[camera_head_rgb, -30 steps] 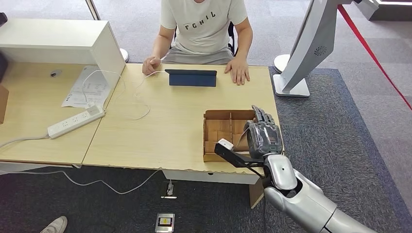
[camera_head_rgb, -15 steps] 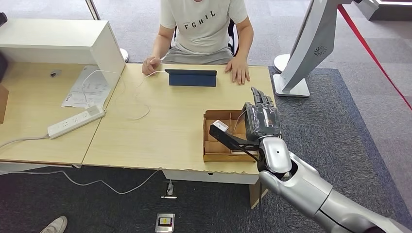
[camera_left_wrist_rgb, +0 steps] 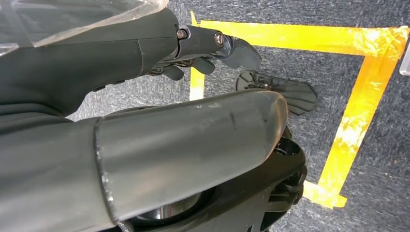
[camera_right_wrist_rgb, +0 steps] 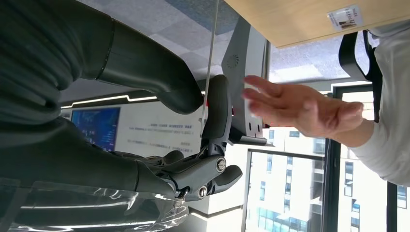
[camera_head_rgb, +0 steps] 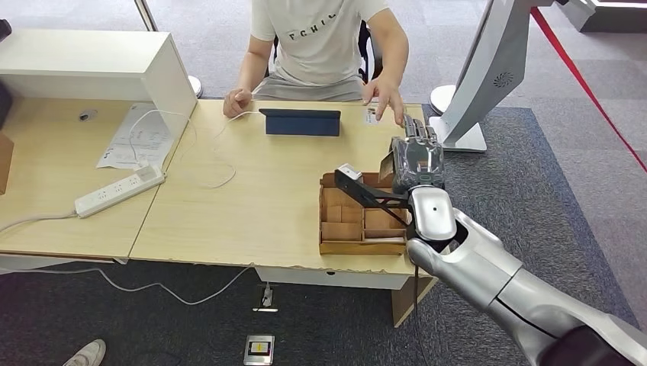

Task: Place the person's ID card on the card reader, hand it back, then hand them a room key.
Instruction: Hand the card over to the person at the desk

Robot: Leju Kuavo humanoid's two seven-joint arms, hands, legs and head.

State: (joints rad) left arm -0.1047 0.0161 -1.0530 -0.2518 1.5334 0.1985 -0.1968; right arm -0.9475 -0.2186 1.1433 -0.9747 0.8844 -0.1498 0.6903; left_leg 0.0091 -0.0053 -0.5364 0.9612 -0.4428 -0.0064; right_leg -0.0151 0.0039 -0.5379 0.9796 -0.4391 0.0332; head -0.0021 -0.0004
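A white power strip (camera_head_rgb: 119, 191) lay on the left part of the desk (camera_head_rgb: 259, 206), with a printed sheet (camera_head_rgb: 137, 137) just beyond it. A white cable (camera_head_rgb: 217, 145) ran across the desk top toward the person's hand (camera_head_rgb: 236, 101) at the far edge. A dark blue folded tablet case (camera_head_rgb: 301, 122) stood near that edge, in front of the seated person (camera_head_rgb: 324, 46). A cardboard divider box (camera_head_rgb: 358, 225) sat at the near right corner of the desk.

The robot's right hand (camera_head_rgb: 416, 160) was raised beyond the box, toward the person. A thin card (camera_right_wrist_rgb: 209, 72) was pinched between its thumb (camera_right_wrist_rgb: 145, 63) and a finger (camera_right_wrist_rgb: 216, 113). The person's other hand (camera_head_rgb: 385, 95) was open and close to the card, not touching it.

The left hand (camera_left_wrist_rgb: 208, 48) hung over dark carpet marked with yellow tape (camera_left_wrist_rgb: 367, 87); its fingers were curled in with nothing visible in them.
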